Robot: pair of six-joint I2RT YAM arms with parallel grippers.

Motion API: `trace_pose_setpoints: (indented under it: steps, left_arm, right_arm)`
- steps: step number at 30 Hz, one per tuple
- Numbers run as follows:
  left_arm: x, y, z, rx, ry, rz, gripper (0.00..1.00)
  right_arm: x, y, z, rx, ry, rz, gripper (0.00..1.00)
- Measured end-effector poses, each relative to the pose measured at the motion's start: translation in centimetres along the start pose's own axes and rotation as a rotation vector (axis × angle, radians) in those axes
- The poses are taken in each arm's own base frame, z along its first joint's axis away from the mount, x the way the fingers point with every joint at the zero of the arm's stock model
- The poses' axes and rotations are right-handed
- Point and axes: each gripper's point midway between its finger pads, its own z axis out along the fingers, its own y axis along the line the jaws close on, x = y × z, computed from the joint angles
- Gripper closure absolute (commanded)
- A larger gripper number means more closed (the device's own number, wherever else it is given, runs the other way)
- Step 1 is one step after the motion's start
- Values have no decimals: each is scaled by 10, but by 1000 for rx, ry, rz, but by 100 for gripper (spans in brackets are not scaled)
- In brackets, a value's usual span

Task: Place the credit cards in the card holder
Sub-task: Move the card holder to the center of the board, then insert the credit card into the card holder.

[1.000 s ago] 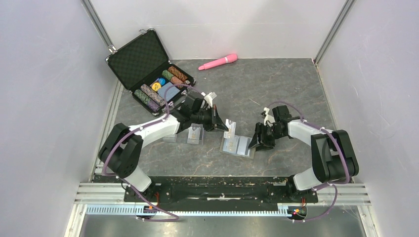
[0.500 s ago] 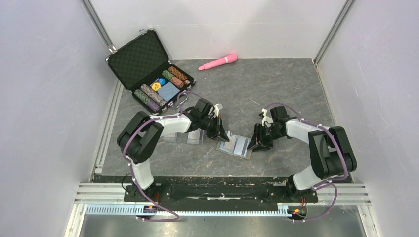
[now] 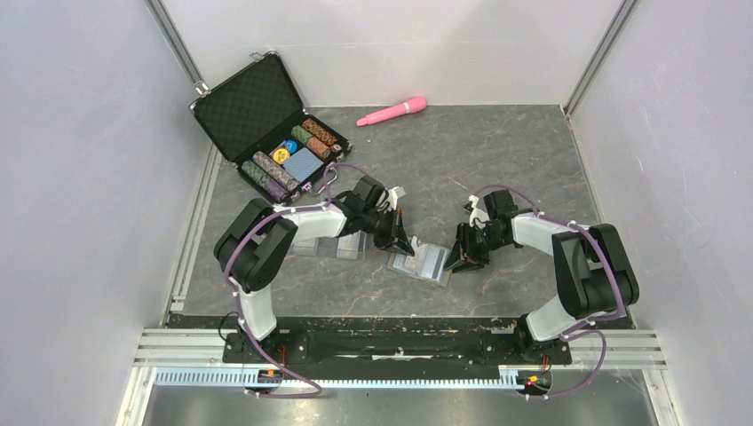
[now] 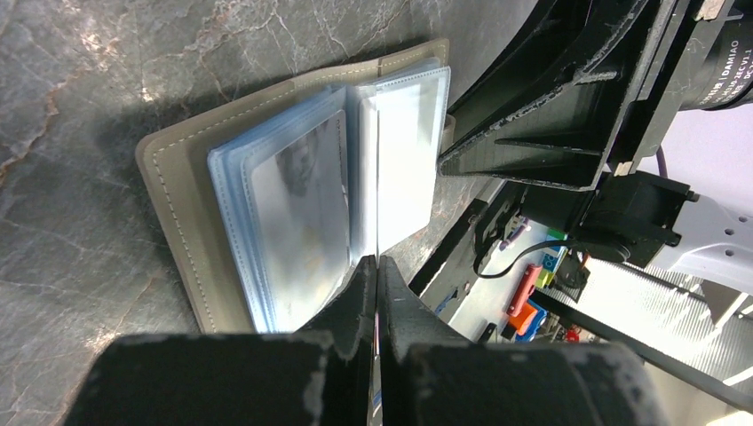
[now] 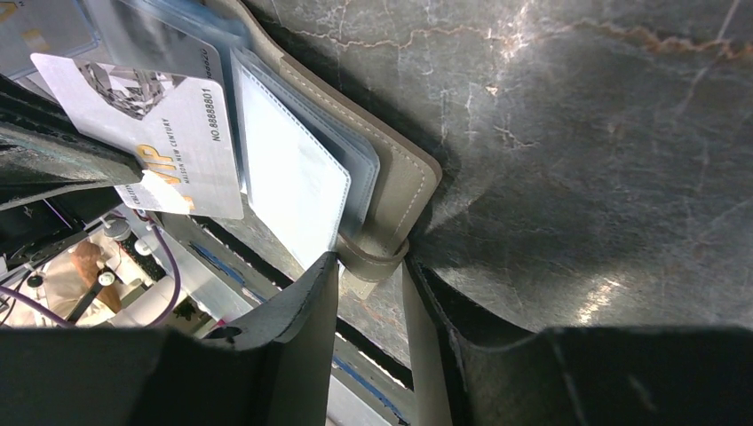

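Note:
The khaki card holder (image 3: 426,264) lies open on the table between both arms, its light-blue sleeves (image 4: 293,195) fanned up. My left gripper (image 3: 401,243) is shut on a pale credit card (image 5: 169,133) with a gold mark. It holds the card on edge over the holder's (image 4: 178,186) middle, against the sleeves. In the left wrist view the card is only a thin line between the fingertips (image 4: 360,284). My right gripper (image 5: 371,266) sits at the holder's (image 5: 404,177) right edge, part open around the snap tab (image 5: 373,259). More pale cards (image 3: 353,248) lie under the left arm.
A black hard case (image 3: 253,102) stands open at the back left with poker chips and a blue deck (image 3: 304,162) inside. A pink cylindrical object (image 3: 392,111) lies near the back wall. Metal rails run along the table's left and near edges.
My left arm has folded in and brought the card down and right, onto the open card holder. The right gripper's jaws have narrowed around the snap tab.

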Motion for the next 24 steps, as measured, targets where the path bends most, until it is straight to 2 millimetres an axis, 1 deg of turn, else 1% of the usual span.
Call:
trace_pose_setpoints:
  steps: [5, 11, 19, 24]
  left_arm:
    - [1, 0, 2, 2, 11, 5, 98]
    - [2, 9, 7, -15, 31, 25, 98]
    - [-3, 12, 5, -64, 39, 70, 98]
    - [-3, 14, 6, -78, 49, 78, 98]
  right_arm:
    - [0, 0, 1, -2, 5, -1, 65]
    - [1, 0, 1, -3, 6, -3, 66]
    - [1, 0, 1, -2, 7, -7, 68]
    - [1, 0, 2, -4, 10, -9, 68]
